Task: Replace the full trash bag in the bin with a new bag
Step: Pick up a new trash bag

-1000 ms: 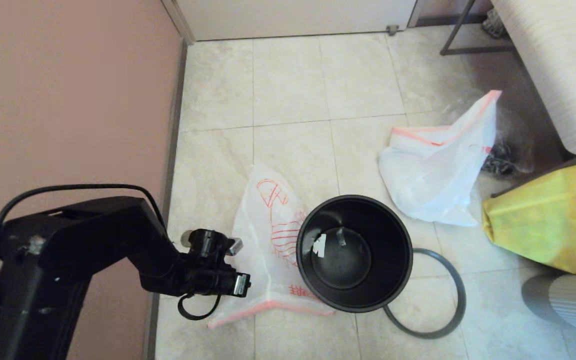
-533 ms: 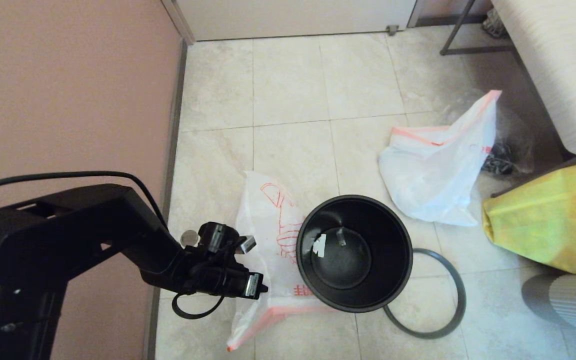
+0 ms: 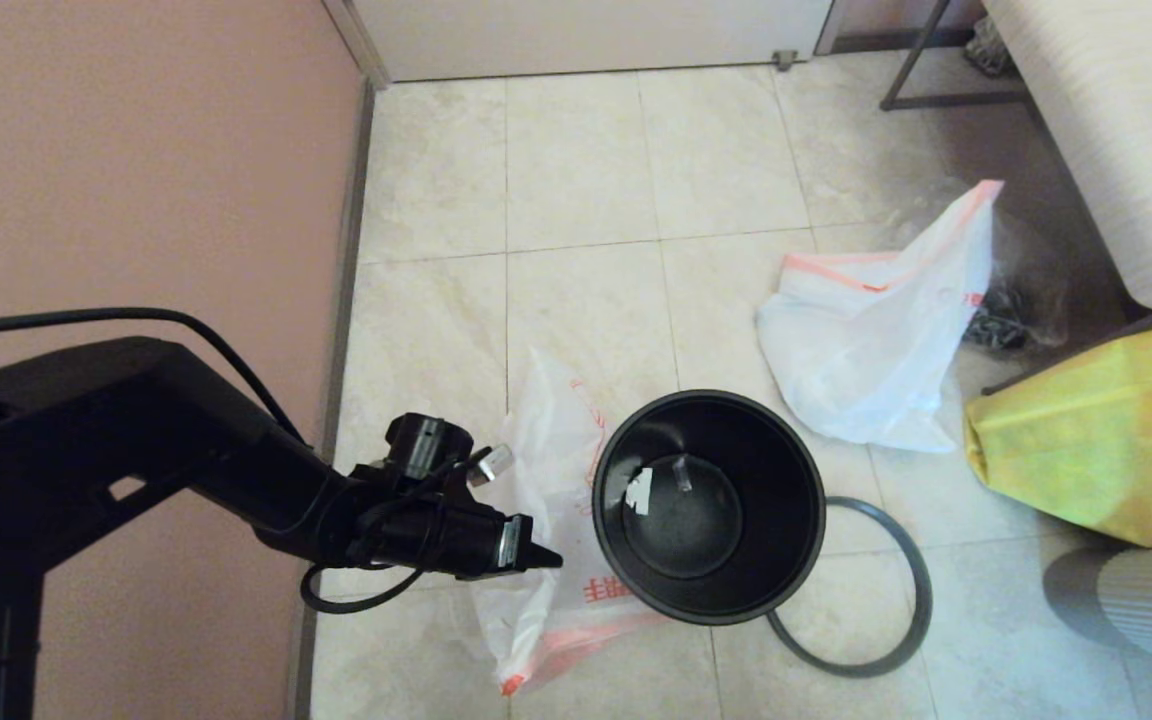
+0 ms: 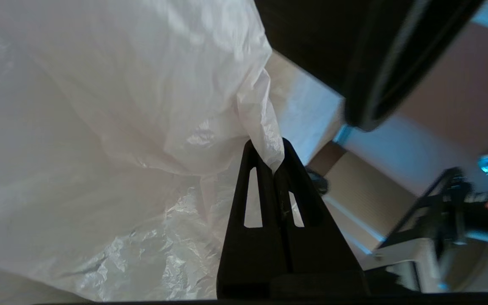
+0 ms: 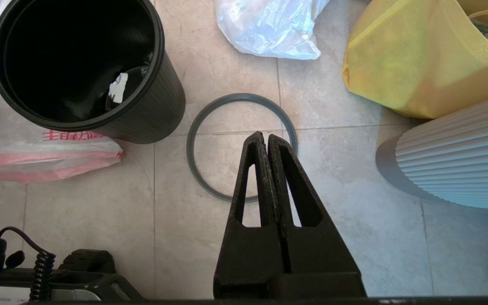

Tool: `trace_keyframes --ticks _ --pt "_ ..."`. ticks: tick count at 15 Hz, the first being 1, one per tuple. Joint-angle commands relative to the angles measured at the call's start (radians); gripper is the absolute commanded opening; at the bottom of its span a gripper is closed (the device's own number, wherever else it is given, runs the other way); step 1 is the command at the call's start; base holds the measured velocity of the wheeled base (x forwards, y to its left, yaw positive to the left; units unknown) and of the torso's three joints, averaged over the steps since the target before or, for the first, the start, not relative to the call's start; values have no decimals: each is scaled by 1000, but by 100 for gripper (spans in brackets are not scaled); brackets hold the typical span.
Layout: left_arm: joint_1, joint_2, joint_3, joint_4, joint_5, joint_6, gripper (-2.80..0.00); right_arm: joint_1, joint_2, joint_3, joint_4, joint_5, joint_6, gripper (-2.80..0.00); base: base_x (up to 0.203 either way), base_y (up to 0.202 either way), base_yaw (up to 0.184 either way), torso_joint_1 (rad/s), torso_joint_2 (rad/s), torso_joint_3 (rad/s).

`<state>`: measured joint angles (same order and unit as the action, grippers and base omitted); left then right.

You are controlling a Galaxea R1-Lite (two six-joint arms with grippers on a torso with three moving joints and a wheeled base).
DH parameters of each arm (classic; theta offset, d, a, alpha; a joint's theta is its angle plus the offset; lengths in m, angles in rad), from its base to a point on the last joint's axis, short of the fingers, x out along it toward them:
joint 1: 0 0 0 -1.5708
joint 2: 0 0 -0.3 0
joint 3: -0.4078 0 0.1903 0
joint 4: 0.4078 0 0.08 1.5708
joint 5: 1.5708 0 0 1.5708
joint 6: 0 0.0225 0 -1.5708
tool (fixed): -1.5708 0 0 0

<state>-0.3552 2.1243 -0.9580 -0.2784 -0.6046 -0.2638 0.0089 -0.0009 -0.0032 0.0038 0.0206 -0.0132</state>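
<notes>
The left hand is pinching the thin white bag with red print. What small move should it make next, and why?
Probably lift a little more and carry the thin white red-printed plastic bag toward the round black plastic bin. The left hand is shut on a fold of it beside the bin, the bag's pink hem lies on the floor, and the bin stands unlined.

The new bag (image 3: 546, 520), left of centre in the head view, is showing thin translucent white with a pink-orange hem and red line drawing and red characters. The bin (image 3: 708, 505) at centre is showing black, a small white scrap lying inside. The ring (image 3: 911, 600) at lower right is showing dark grey. The full trash bag (image 3: 871, 350) at upper right is showing milky white with a pink-orange band. A large bag (image 3: 1096, 450) at the right edge is glowing yellow. The floor tiles (image 3: 586, 170) are showing mottled cream; the wall (image 3: 136, 170) at left is showing dusty pink. The left gripper (image 3: 548, 560) is showing black.
</notes>
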Motion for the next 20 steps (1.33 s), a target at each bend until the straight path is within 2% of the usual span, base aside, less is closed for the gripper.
trace_keyframes --ticks 1,7,10,14,20 --pt "-5 -33 7 -2 -6 -11 -280 0 -1 0 0 1 -1 -280 0 0 0 0 0 0" --pt "-14 -162 74 -2 -46 -44 -280 0 -1 0 -1 1 -1 -280 0 0 0 0 0 0" --pt "-59 -258 116 1 -53 -90 -280 0 -1 0 1 1 -1 -280 0 0 0 0 0 0" --pt "-124 -341 121 70 -52 -112 -280 0 -1 0 -1 1 -1 -280 0 0 0 0 0 0" --pt "-131 -439 111 161 -49 -112 -280 0 -1 0 0 1 -1 -280 0 0 0 0 0 0"
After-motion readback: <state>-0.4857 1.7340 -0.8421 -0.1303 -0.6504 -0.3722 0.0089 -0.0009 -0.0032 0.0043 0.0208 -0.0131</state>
